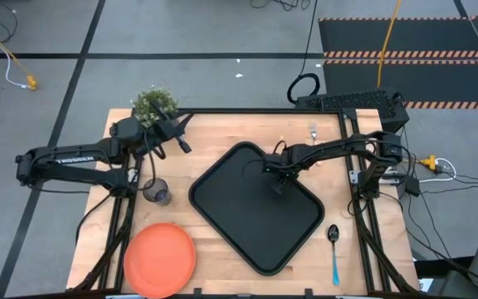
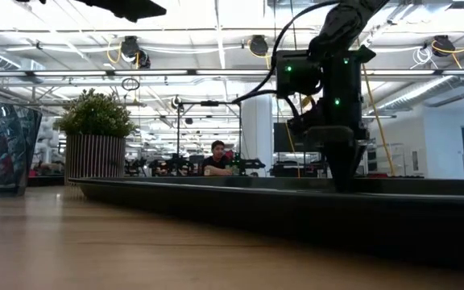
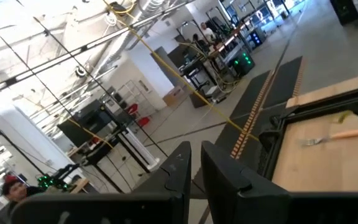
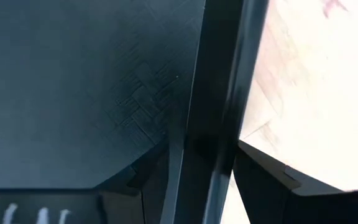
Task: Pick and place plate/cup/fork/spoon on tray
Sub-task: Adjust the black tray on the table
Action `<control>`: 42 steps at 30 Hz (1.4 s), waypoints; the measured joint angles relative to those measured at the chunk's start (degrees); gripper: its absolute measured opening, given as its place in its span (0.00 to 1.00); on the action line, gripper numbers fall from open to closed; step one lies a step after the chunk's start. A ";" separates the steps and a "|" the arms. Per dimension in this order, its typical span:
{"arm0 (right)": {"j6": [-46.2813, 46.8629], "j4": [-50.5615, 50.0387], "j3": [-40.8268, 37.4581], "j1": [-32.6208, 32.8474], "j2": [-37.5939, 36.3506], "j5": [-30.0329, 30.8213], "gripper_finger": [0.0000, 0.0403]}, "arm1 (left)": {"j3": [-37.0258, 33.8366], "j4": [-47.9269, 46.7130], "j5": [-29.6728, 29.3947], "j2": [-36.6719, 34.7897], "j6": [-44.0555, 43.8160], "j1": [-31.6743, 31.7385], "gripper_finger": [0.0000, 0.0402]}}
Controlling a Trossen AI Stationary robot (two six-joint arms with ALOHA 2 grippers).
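The black tray [image 1: 247, 224] lies cornerwise at the table's middle. My right gripper [image 1: 276, 181] points down at its far right rim, open, one finger over the tray floor and one over the wood [image 4: 202, 146]. The orange plate [image 1: 159, 258] lies at the near left. The dark cup [image 1: 158, 193] stands beside the left arm. The fork [image 1: 313, 131] lies at the far edge, and the blue-handled spoon [image 1: 334, 247] to the tray's right. My left gripper [image 1: 185, 141] hangs raised at the far left, level, shut and empty [image 3: 196, 155]. My right gripper comes from above, pointing down, with its two fingers [image 4: 263, 180] astride the tray's far right rim [image 4: 219, 74], lying across it. Whether they touch the rim I cannot tell. The tray lies flat on the table.
A potted plant [image 1: 154, 104] stands at the far left corner, right behind my left gripper. Bare wood shows between the plate and the tray and along the far edge. A person sits in the room beyond the table.
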 joint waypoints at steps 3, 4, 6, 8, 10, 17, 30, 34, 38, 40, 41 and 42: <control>-1.58 0.06 0.07 0.09 0.55 1.70 0.39 | -0.02 -2.14 0.00 -1.58 -0.48 0.00 0.10; -2.01 0.06 0.07 0.09 0.58 2.21 0.37 | -0.02 -2.99 0.02 -2.09 -0.58 0.00 0.10; -2.44 0.32 0.07 0.09 0.62 3.64 0.33 | -0.02 -4.17 0.02 -2.80 -0.68 0.00 0.10; -2.85 0.82 0.07 0.07 0.55 5.27 0.27 | -0.02 -5.59 0.02 -3.56 -1.07 0.00 0.10; -4.09 1.69 0.07 -0.03 0.38 6.16 0.21 | -0.02 -6.35 0.03 -4.25 -1.46 0.00 0.10; -12.10 6.45 0.17 -1.47 0.22 7.75 0.10 | -0.02 -8.79 -0.07 -6.49 -2.54 0.00 0.10; -31.86 14.56 -0.03 -3.80 0.37 12.45 0.00 | -0.02 -12.29 -0.20 -8.40 -3.40 0.00 0.10; -34.70 18.06 -0.02 -3.74 0.40 11.35 0.01 | -0.02 -12.78 -0.23 -8.40 -3.40 0.00 0.10; -35.98 18.65 -0.02 -3.79 0.37 9.12 0.01 | -0.02 -13.18 -0.27 -8.38 -3.45 0.00 0.10; -36.94 18.70 0.02 -3.80 0.33 7.71 0.01 | -0.02 -13.18 -0.27 -8.38 -3.48 0.00 0.10; -37.57 18.78 0.02 -3.80 0.29 6.78 0.01 | -0.02 -13.18 -0.27 -8.38 -3.52 0.00 0.10; -38.41 18.90 0.06 -3.78 0.29 6.01 0.01 | -0.02 -13.19 -0.28 -8.38 -3.56 0.00 0.10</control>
